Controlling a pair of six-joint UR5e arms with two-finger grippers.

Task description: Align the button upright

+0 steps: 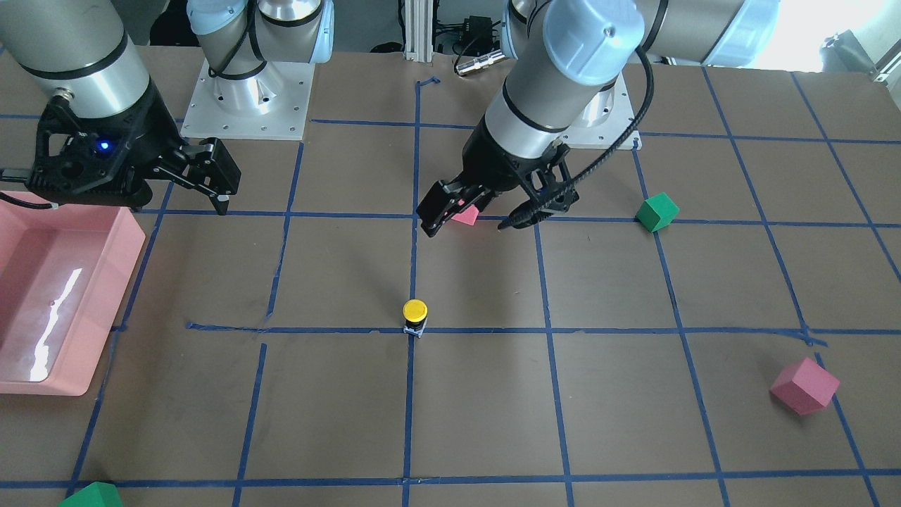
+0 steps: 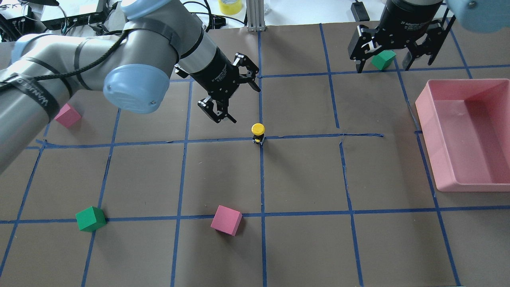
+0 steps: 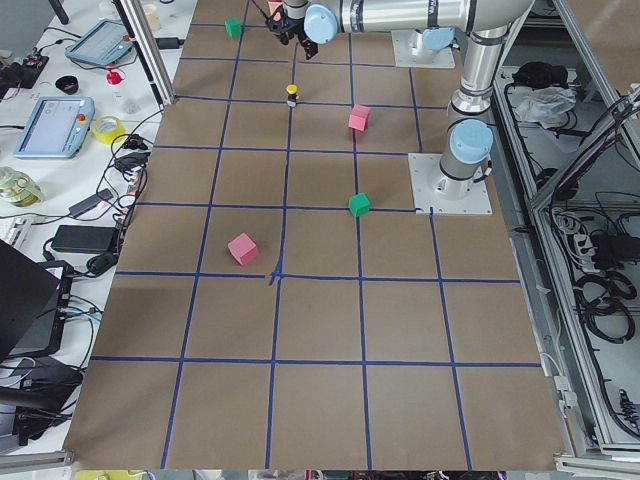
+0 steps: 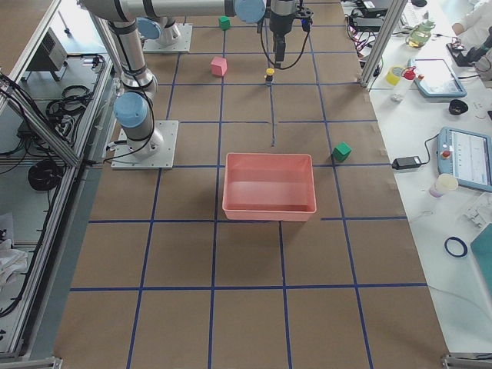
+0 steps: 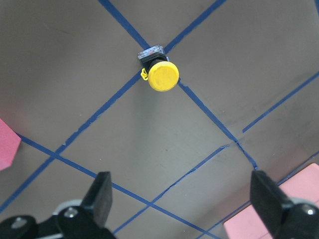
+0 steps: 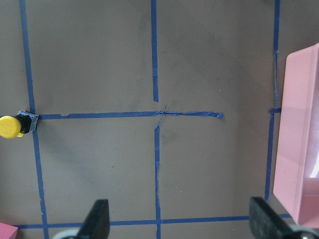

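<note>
While the left tool (image 2: 239, 103) hung above the counter (image 2: 303, 247) with fingers spread wide and nothing between them, it sat up and to the left of the button (image 2: 258, 132), near it but not touching. The button stood on a blue tape crossing (image 2: 261, 139) near mid-counter, yellow cap on top, black neck and small base underneath, base on the counter. It read as upright in both the overhead and front-facing views. Further right, the right tool (image 2: 384, 67) hovered at the far edge over a green cube (image 2: 383, 59), fingers also spread, holding nothing. The pink tray (image 2: 422, 103) lay at the far right, well apart from the button.

Judgement: the uprighting step looked done, with the release finished and the task at or near its end. Next move probably called for lifting the left tool straight away without brushing the cap. With such a small base, a nudge could tip it. If a check found any lean, a light re-pinch at the neck would be needed.
</note>
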